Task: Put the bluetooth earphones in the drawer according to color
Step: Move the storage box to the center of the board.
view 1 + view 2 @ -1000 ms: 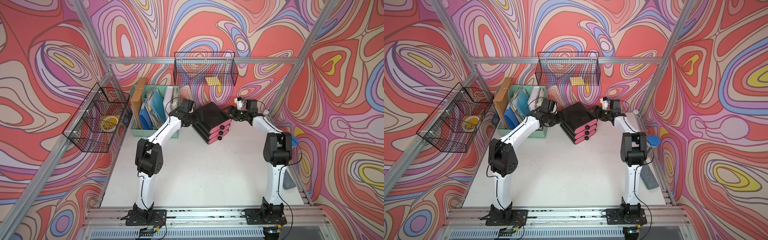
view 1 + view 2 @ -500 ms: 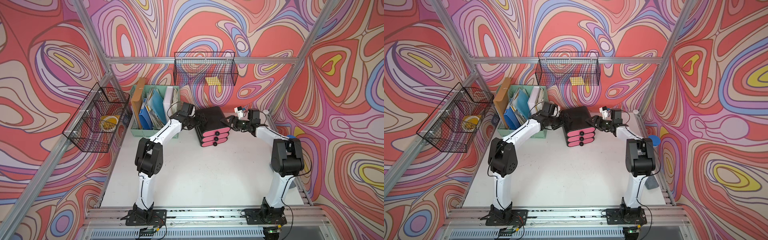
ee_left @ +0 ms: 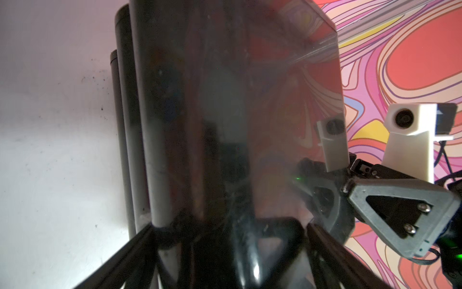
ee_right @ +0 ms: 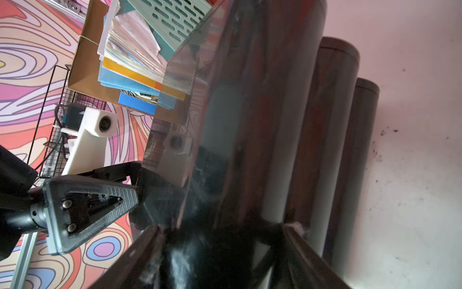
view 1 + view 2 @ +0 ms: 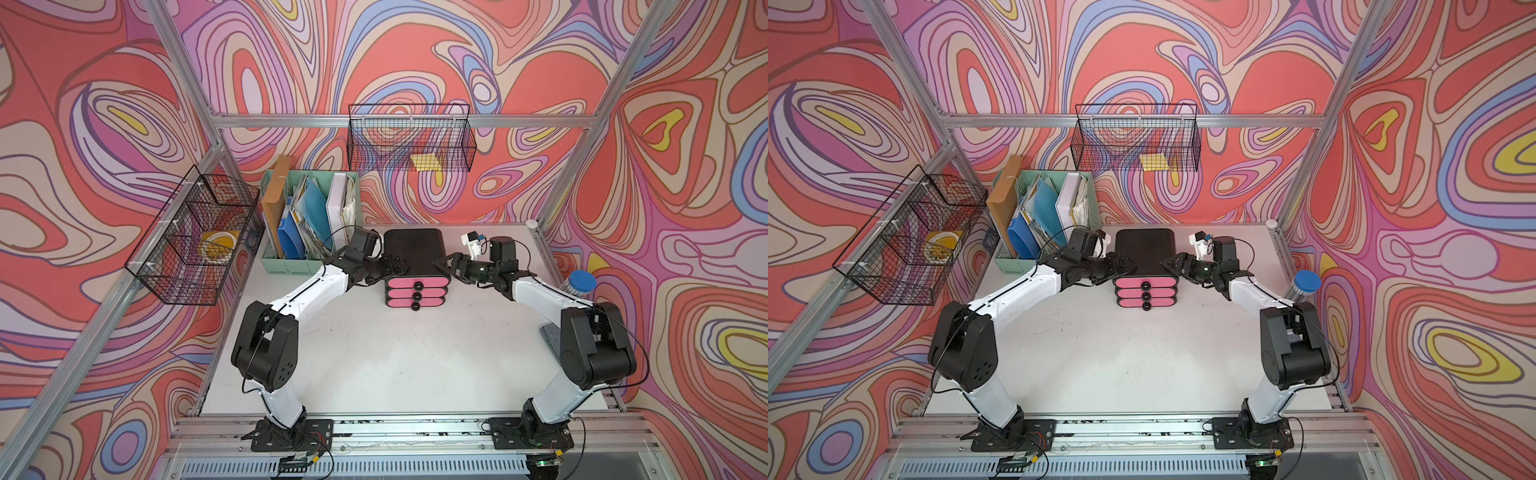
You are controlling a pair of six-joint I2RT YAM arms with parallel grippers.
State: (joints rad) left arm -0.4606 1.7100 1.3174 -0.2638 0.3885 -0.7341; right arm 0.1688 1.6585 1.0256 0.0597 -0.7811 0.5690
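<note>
Two robot arms reach to the drawer box from its two ends. The drawer box is black and shiny on top. It sits flat near the back of the white table, about in the middle. Its three pink fronts face the near edge of the table, one above the other. Each front has a round black knob. All three drawers look pushed in.

The left pincer is at the left end of the box. In the left wrist view its fingers are spread wide. The top layer of the box is between them, and they look pressed against it. The right pincer is at the right end. In the right wrist view its fingers are spread wide too. They pinch the top layer of the box in the same way.

A green file holder full of folders stands just to the left of the box, by the left arm. One wire basket hangs on the back wall with a yellow pad in it. Another wire basket hangs on the left wall with something yellow and round inside. A jar with a blue lid is at the right edge of the table, behind the right arm.
</note>
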